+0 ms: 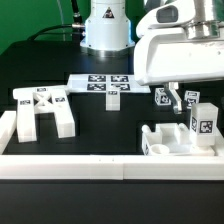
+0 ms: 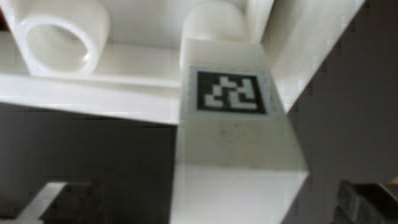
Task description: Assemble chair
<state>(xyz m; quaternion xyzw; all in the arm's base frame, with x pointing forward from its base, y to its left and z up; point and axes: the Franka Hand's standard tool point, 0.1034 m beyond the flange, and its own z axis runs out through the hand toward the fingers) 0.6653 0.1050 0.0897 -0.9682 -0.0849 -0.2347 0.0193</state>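
Note:
The chair is in parts on the black table. A cross-braced frame (image 1: 40,110) lies at the exterior view's left. The seat block (image 1: 170,140) sits at the front right, with an upright tagged post (image 1: 201,125) standing on it. Two small tagged cubes (image 1: 162,97) (image 1: 193,98) stand just behind. My gripper (image 1: 180,103) hangs above the seat block. In the wrist view the tagged post (image 2: 228,92) runs between my fingers (image 2: 43,203), with a dark gap on each side. The gripper (image 2: 210,206) is open and holds nothing. A round hole (image 2: 63,45) shows in the seat block.
The marker board (image 1: 100,85) lies flat behind the middle of the table, in front of the arm's base (image 1: 105,30). A long white rail (image 1: 100,165) edges the table's front. Black table shows between the frame and the seat block.

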